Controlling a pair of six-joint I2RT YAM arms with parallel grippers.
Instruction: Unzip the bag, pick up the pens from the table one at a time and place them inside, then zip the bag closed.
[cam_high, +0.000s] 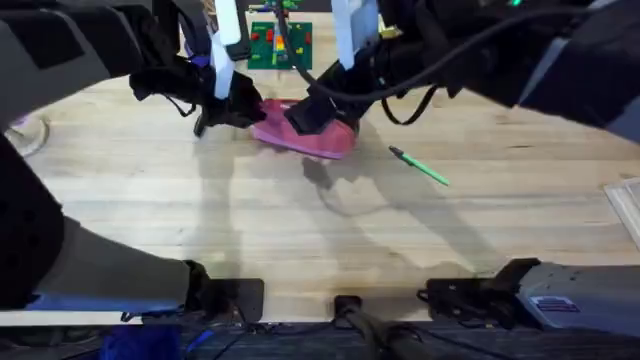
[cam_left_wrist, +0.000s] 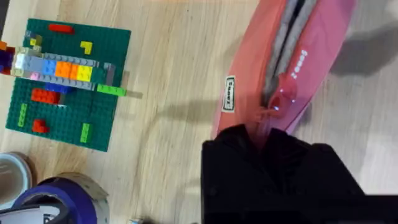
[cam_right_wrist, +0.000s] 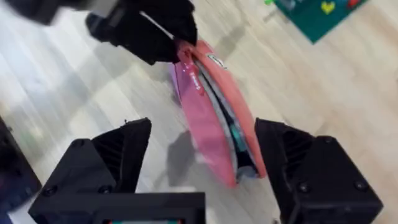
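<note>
At the upper left of the overhead frame, your left gripper (cam_high: 240, 103) was clamped on the left end of the bag (cam_high: 305, 135); its wrist view showed the black fingers (cam_left_wrist: 273, 165) pinching the pink fabric beside the zipper pull. The bag lay on the table (cam_high: 250, 230) in the upper middle of the frame, its long axis running left to right and dipping slightly toward the right. The zipper looked partly parted along the top, though the blur left that uncertain.

Further right, your right gripper (cam_right_wrist: 205, 162) hung over the bag's other end with its jaws spread wide, one finger on each side of the pouch and touching neither.

Right of the bag, apart from it, lay the green pen (cam_high: 420, 167), slanting down to the right. The right arm was clearly the nearer one to it. A black pen could not be made out.

The green baseplate (cam_high: 280, 45) sat just behind the bag at the top edge, so room was tight there. The lower half of the table offered open room, and its edges were well apart from the bag.
</note>
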